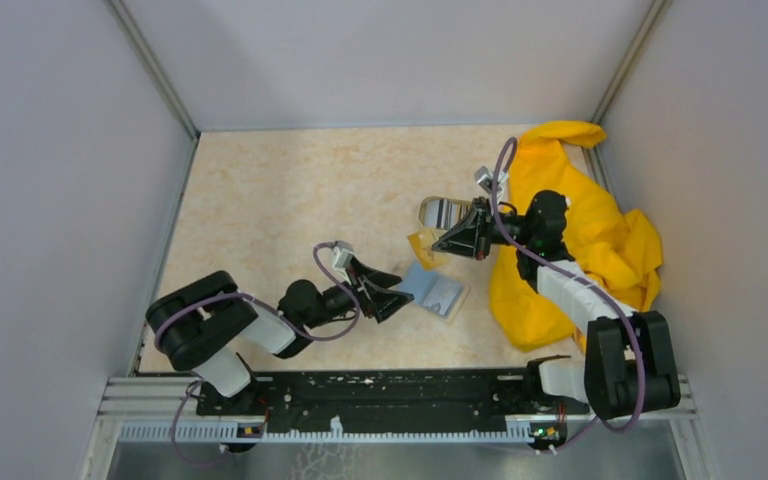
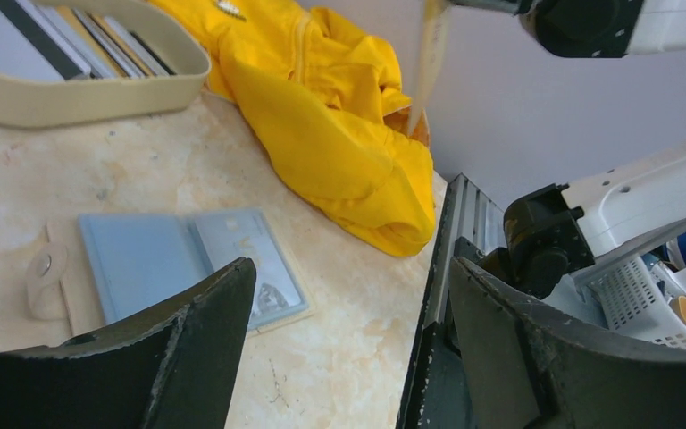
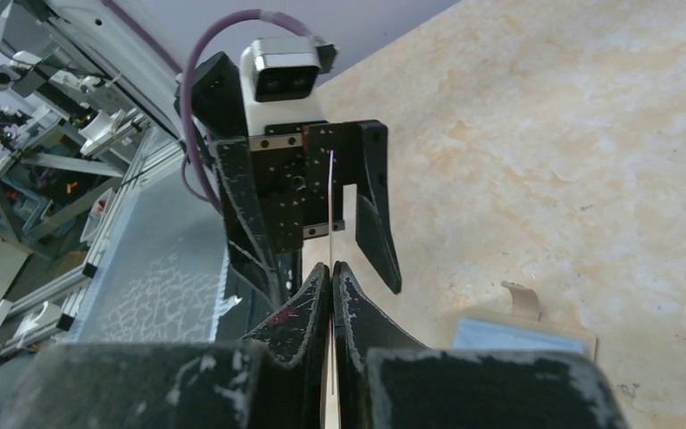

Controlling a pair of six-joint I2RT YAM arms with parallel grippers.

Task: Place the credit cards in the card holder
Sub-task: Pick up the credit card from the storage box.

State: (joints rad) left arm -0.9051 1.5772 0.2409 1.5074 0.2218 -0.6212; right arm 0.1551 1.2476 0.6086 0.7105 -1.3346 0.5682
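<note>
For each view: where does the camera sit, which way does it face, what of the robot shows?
Top external: above and behind the bases, looking down at the table; both arms show.
Left wrist: looks past its open left gripper at the card holder and dish.
Right wrist: looks along the right gripper, shut on a card, toward the left gripper.
Shared: all three show the card holder.

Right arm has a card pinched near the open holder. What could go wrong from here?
The right end effector pinches the card by one edge; it may twist or slip when pushed into a pocket.
The card holder lies loose, with the left end effector open beside it, not pinning it, so it could slide.
Both end effectors sit close together and could bump.
</note>
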